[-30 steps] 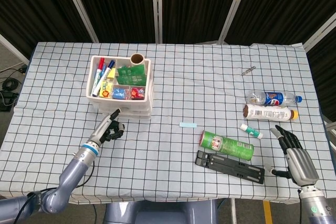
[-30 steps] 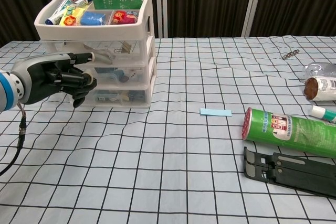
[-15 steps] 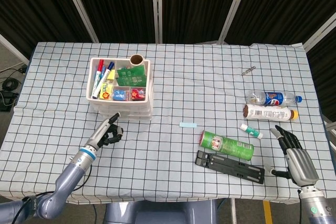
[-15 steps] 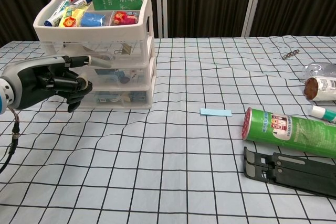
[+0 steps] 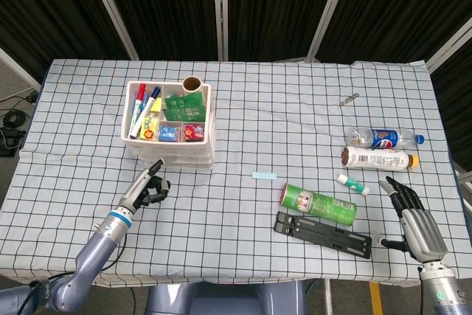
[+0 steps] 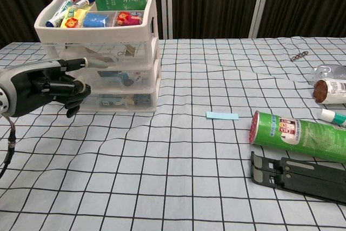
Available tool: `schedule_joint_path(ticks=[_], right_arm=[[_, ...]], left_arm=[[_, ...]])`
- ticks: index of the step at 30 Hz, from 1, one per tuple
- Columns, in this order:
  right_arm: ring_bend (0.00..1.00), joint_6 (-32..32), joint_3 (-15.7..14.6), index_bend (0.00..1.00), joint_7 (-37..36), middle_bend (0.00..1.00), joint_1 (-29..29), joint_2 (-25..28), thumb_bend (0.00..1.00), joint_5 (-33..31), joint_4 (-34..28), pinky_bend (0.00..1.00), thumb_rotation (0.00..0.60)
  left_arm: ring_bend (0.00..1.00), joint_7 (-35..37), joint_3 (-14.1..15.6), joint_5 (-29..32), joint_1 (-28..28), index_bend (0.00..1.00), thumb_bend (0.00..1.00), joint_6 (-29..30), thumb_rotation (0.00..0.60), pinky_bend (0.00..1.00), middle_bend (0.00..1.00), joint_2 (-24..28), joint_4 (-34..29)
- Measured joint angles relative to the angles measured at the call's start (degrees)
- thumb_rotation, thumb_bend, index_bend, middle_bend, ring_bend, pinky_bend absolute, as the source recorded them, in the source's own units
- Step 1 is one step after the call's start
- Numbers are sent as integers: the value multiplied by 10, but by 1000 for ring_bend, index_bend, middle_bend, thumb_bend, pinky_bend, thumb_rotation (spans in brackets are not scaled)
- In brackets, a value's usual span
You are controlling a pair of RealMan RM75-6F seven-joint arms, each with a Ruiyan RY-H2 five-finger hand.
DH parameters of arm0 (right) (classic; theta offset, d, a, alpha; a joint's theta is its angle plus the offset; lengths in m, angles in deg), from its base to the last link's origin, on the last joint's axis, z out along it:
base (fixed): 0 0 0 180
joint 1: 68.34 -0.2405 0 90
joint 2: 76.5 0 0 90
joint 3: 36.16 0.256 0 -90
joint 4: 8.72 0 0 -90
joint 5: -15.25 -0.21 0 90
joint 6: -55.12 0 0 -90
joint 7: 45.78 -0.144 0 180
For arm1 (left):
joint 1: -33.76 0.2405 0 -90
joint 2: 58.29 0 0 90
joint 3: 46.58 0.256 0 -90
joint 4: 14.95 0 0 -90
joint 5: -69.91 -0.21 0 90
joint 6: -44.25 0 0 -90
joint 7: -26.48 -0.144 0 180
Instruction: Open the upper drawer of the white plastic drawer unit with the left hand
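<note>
White drawer unit [image 6: 138, 36]; black-checked white tablecloth [image 5: 295, 108]; green can [image 5: 318, 203]; black left hand [image 6: 46, 86].

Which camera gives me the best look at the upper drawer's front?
The chest view: it faces the upper drawer side-on, with the left robot hand just in front. The head view looks down on the drawer unit, so the top tray hides that front.

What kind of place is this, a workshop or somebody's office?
Most likely a robot test or recording setup, not an office. A table under a checked cloth stands before black curtains, and unrelated props lie spread on it: a white drawer unit, a green can, bottles.
</note>
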Motion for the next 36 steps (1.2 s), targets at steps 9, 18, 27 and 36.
schedule_joint_path(ticks=[9,18,27,36], right_arm=[[0,0,0,14,-2,0,0,0,111,-1,0,0,600],[0,-1,1,14,-1,0,0,0,111,-2,1,0,600],[0,-3,1,14,-2,0,-1,0,111,-3,2,0,600],[0,-3,2,14,-5,0,-1,1,110,-4,1,0,600]], left_arm=[[769,60,-6,-21,6,114,916,-15,600,695,841,-14,25],[769,95,-13,-46,3,114,917,-21,600,694,845,-24,46],[769,104,-14,-48,-5,124,917,-33,600,695,846,-31,60],[769,104,-10,-52,-14,194,917,-46,600,695,849,-32,59]])
